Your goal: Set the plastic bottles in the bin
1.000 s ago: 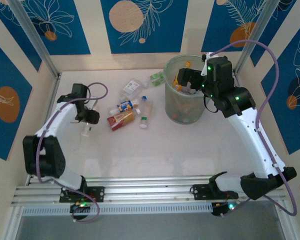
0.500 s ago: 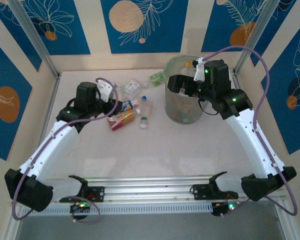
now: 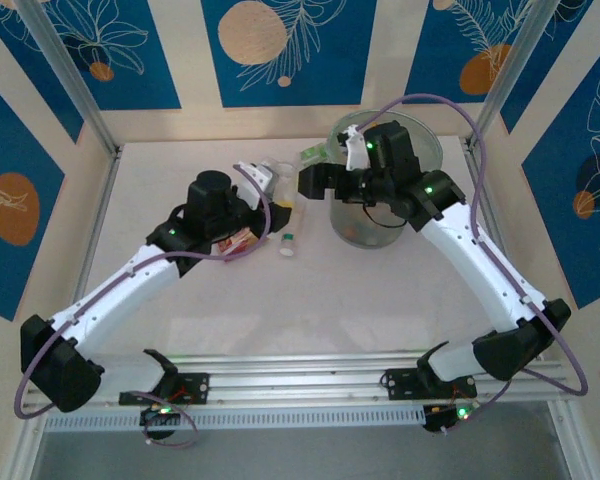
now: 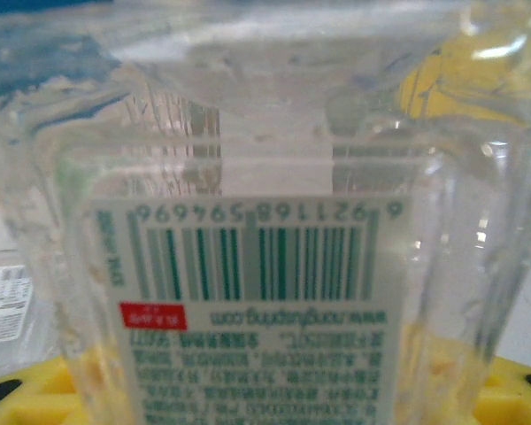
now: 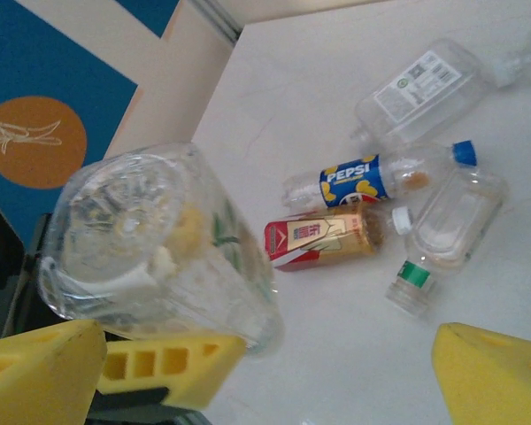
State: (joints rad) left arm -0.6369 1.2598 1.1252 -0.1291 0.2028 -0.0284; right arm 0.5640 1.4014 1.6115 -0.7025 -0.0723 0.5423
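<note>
The left hand (image 3: 263, 200) is clamped on a clear barcode-labelled bottle (image 4: 265, 221), held above the tabletop (image 3: 230, 290). The right hand (image 3: 313, 180) hovers just beside it, fingers apart, left of the bin (image 3: 375, 228). A Pepsi bottle (image 5: 363, 180) and a red-labelled bottle (image 5: 323, 237) lie on the tabletop.

My white table (image 3: 310, 300) carries the tall round bin (image 3: 342, 220), upright in the upper right of the overhead view. A green-labelled bottle (image 3: 313, 155) lies near the bin's upper left side. In my right wrist view four more bottles lie on their sides at the upper right: a clear bottle with a white label (image 5: 420, 88) highest, a blue Pepsi bottle (image 5: 372, 180) below it, a red-and-orange bottle (image 5: 323, 237) lower left of that, and a flat clear bottle with a green neck band (image 5: 442, 239) just beside both.
</note>
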